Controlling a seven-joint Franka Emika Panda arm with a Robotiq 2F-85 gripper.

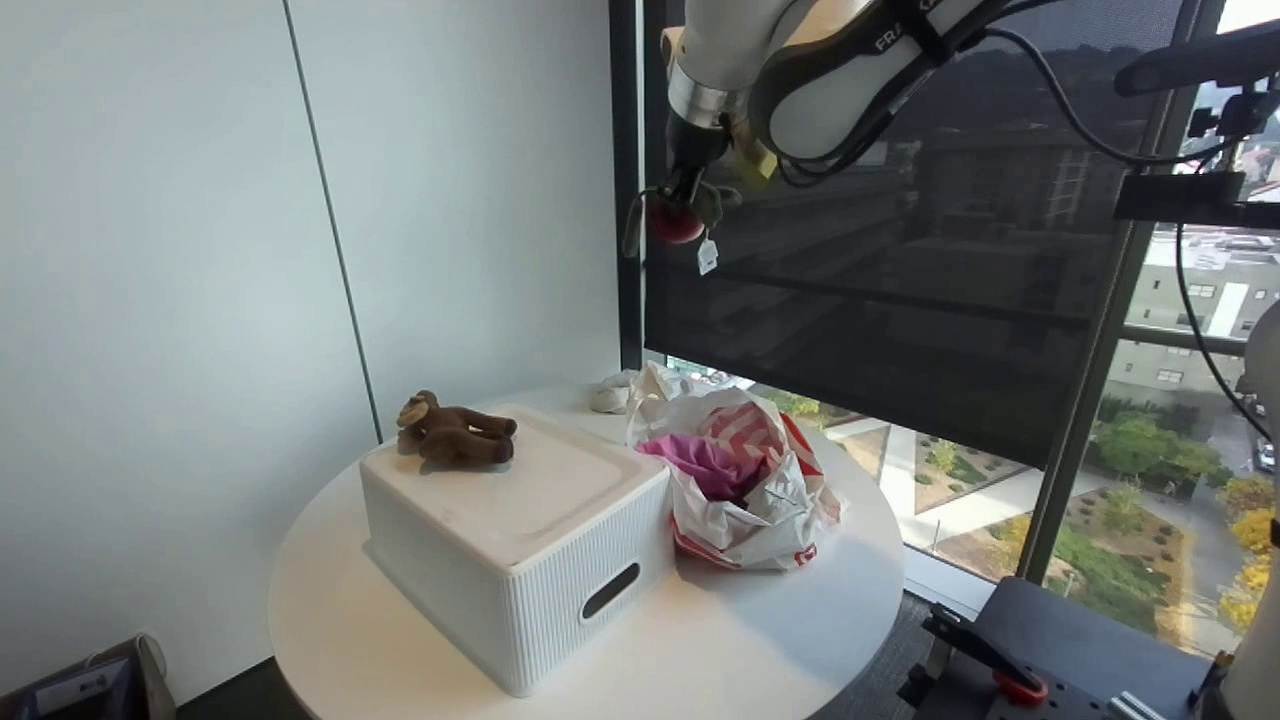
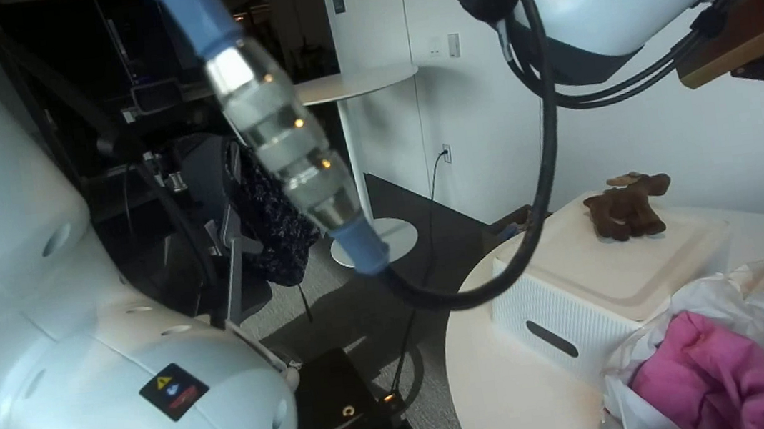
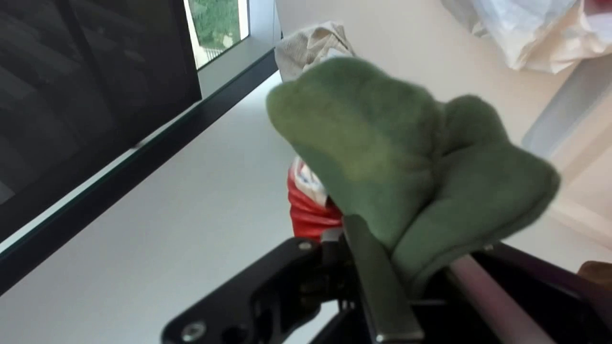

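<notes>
Plush toy (image 3: 397, 157), green and red, hangs pinched in the nearly closed gripper (image 1: 684, 190), and could fall if its soft cloth slips.

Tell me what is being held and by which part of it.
A red plush thing with green leaf-like flaps; the end effector seems to pinch it at the flaps' narrow base.

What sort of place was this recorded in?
Most likely an office or meeting room on an upper floor: a large window with a dark shade looks down on paths, a round white table stands near it, and a pedestal table shows farther back.
</notes>
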